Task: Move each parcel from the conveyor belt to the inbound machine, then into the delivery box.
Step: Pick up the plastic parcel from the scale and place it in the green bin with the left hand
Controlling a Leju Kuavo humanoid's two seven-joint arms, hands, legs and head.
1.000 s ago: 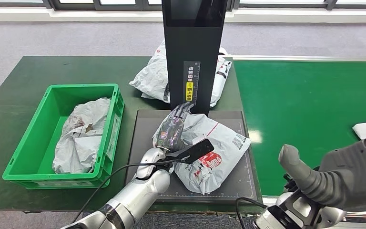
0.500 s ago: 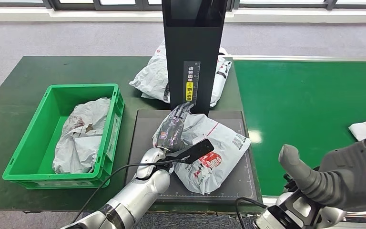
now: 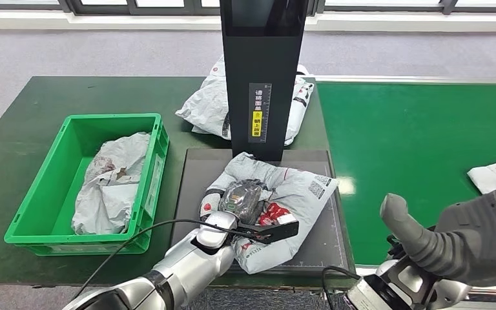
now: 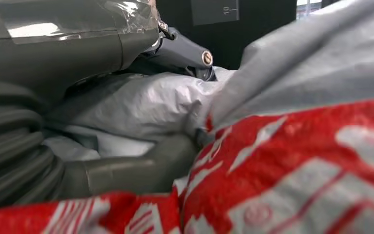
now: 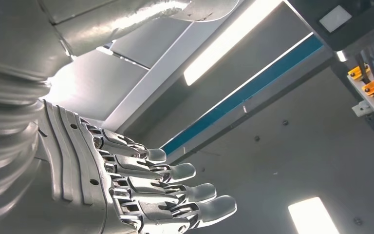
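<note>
Presently: left hand (image 3: 242, 200) grips grey-and-red parcel (image 3: 297, 194), bunched on inbound machine (image 3: 261, 71) platform. Right hand (image 3: 471, 242) idle, fingers apart, holding nothing. Judged step: machine-to-box transfer. Next: lift, carry leftward to delivery box (image 3: 58, 174), release.

My head view looks forward and down from high on the body over the table (image 3: 26, 142) and green belt (image 3: 420, 135). My left wrist camera sits very close behind the left hand (image 4: 53, 117), pressed against the parcel (image 4: 292, 161) that the head view also shows. My right wrist camera faces upward past the right hand (image 5: 131, 195) toward the ceiling (image 5: 282, 146).
</note>
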